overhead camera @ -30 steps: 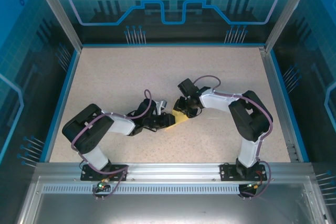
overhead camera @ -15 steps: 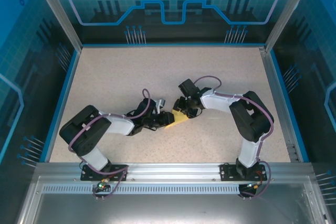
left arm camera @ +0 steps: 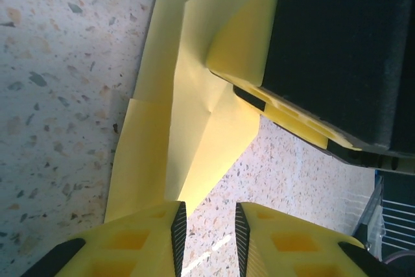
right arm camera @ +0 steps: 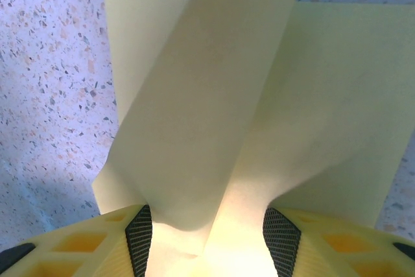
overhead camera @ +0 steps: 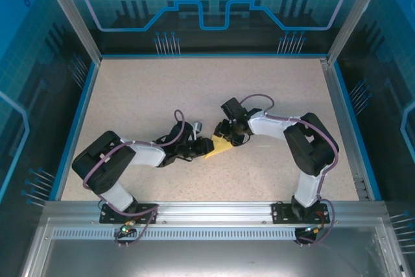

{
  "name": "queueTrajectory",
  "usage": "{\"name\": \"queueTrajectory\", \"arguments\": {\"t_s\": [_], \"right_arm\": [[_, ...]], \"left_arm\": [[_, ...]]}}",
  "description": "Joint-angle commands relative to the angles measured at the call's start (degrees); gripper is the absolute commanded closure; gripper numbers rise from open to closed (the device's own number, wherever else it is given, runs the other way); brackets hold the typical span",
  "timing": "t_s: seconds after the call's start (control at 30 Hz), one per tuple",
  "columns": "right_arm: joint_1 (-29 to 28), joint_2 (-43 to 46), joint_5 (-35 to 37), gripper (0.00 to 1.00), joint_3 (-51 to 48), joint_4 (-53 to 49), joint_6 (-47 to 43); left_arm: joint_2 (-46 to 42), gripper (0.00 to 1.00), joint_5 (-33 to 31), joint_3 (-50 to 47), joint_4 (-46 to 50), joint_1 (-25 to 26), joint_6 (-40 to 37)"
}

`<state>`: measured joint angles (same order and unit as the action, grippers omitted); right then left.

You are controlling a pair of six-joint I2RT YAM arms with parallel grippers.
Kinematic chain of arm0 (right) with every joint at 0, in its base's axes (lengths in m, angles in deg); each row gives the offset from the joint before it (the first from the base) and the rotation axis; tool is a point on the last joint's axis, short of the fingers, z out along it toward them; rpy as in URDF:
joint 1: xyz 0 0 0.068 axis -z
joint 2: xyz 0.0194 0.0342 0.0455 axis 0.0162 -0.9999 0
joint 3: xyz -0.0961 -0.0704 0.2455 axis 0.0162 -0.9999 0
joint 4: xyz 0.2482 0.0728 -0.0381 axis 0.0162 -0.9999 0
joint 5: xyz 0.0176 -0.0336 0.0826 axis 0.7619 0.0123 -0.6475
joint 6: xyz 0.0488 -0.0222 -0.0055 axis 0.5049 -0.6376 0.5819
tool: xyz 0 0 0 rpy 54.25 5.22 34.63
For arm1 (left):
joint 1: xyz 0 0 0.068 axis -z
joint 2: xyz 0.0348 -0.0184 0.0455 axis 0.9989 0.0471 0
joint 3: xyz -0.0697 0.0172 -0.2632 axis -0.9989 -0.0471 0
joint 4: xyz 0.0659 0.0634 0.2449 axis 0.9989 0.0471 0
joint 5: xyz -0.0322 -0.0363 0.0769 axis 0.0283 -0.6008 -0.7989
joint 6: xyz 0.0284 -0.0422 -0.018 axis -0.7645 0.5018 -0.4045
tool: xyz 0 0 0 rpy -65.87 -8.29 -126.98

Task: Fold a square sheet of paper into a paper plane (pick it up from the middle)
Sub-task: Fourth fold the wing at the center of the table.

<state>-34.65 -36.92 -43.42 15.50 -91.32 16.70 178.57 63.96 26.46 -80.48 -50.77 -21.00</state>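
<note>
The pale-yellow sheet of paper lies partly folded on the table's middle, between both grippers. In the left wrist view the sheet of paper shows creases and layered flaps that narrow to a point at my left finger. My left gripper is slightly open, with bare table between its pads. A finger of the right gripper presses on the sheet's far end. In the right wrist view the paper humps up in a loose curl between the wide-apart pads of my right gripper. From above, the left gripper and right gripper nearly meet.
The speckled tabletop is ringed by a blue rim and glass walls. A metal rail with both arm bases runs along the near edge.
The left arm has shifted slightly leftward. The visible paper looks a little narrower and more pointed. The right gripper has barely moved.
</note>
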Motion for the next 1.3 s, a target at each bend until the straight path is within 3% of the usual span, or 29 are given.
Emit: {"name": "queueTrajectory", "arguments": {"t_s": [0.0,0.9,1.27], "right_arm": [[0.86,-3.24,1.78,0.45,-3.81,-7.52,1.44],[0.86,-2.79,1.43,0.46,-4.23,-7.27,2.34],[0.94,-4.32,1.27,0.52,-3.37,-8.63,3.31]], "left_arm": [[-1.1,0.69,-1.72,2.04,2.77,-0.33,-2.06],[0.55,0.72,-4.59,4.82,7.36,-0.33,-5.57],[1.9,0.8,-5.09,5.42,9.6,-0.33,-5.35]]}}
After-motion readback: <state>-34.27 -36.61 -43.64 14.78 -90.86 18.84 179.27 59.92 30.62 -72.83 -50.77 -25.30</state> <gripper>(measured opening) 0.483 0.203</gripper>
